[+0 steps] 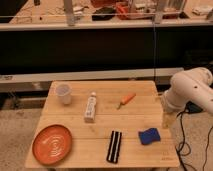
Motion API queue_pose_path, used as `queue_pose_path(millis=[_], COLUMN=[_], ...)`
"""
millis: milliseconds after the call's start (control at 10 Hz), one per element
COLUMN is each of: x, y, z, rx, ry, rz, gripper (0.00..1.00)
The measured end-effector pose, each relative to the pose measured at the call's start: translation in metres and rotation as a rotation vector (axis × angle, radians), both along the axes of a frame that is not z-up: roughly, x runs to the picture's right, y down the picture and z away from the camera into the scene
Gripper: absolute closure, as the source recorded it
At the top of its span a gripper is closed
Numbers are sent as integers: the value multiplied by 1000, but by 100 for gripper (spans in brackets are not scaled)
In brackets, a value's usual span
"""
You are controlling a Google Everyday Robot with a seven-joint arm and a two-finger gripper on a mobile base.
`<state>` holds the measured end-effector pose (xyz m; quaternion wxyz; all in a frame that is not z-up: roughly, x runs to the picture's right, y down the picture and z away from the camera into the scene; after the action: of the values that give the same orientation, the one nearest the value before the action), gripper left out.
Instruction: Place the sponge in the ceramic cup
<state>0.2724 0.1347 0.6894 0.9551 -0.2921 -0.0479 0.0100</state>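
Observation:
The blue sponge [149, 135] lies flat on the wooden table [100, 120], near its front right corner. The white ceramic cup [63, 93] stands upright at the table's back left, far from the sponge. My white arm [192, 90] reaches in from the right. Its gripper [168, 118] hangs at the table's right edge, high above and to the right of the sponge. It stands open and holds nothing.
An orange plate [52, 145] sits at the front left. A white tube [90, 107] lies near the middle, and a small orange carrot-like piece [126, 100] behind it to the right. A black-and-white striped bar [114, 146] lies left of the sponge. Cables hang at the right.

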Motion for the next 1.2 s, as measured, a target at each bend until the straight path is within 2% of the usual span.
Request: queue_pose_path(millis=[200,600,900,1200], x=[-5,-10,-18,-20], y=[17,30,55,70], z=[11,18,42,52], rx=[-10,-20,-26,-28], ry=[-30,-64,-96,-114], rz=[27,49,74,96], gripper=[20,20,20,20])
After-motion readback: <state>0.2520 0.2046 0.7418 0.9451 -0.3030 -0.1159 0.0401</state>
